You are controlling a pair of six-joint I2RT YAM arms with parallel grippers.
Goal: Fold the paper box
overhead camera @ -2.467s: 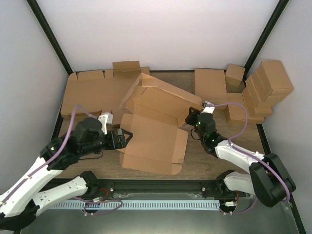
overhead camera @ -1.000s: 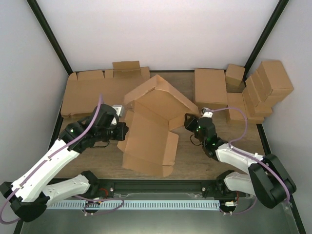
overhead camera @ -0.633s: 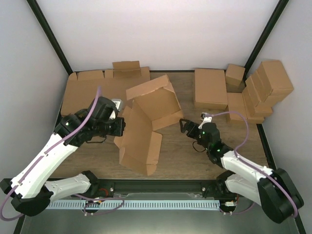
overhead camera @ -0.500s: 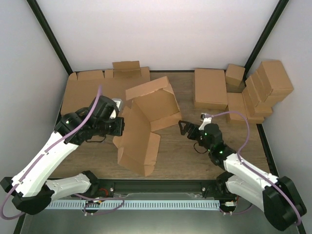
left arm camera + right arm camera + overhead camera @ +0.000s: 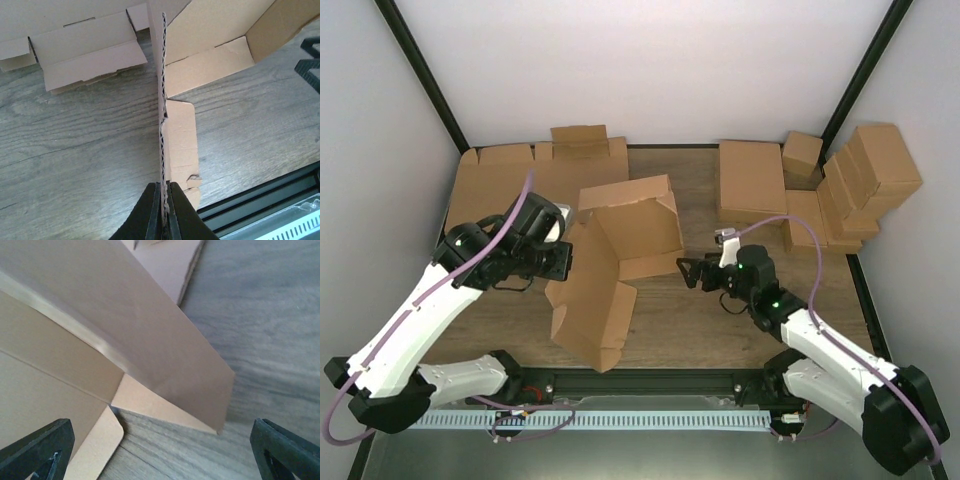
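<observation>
The paper box (image 5: 625, 215), a brown cardboard sheet partly folded into an L, stands on edge at mid-table; its lower panel (image 5: 585, 305) reaches toward the front rail. My left gripper (image 5: 564, 262) is shut on the left edge of that panel. In the left wrist view the gripper (image 5: 163, 192) pinches the corrugated edge (image 5: 162, 125) between its black fingers. My right gripper (image 5: 686, 272) is open, just right of the box and not touching it. In the right wrist view, the box's wall (image 5: 125, 335) and a rounded tab (image 5: 95, 445) lie just ahead of the wide-apart gripper (image 5: 159, 427).
Flat cardboard blanks (image 5: 510, 185) lie at the back left, with a closed box at the back right. Finished brown boxes (image 5: 865, 180) are stacked along the right wall. The black front rail (image 5: 650, 385) runs just below the box's lowest corner.
My right gripper let go of the box, opened wide and moved toward the front rail. The left arm swung the box leftward and stood it more upright.
</observation>
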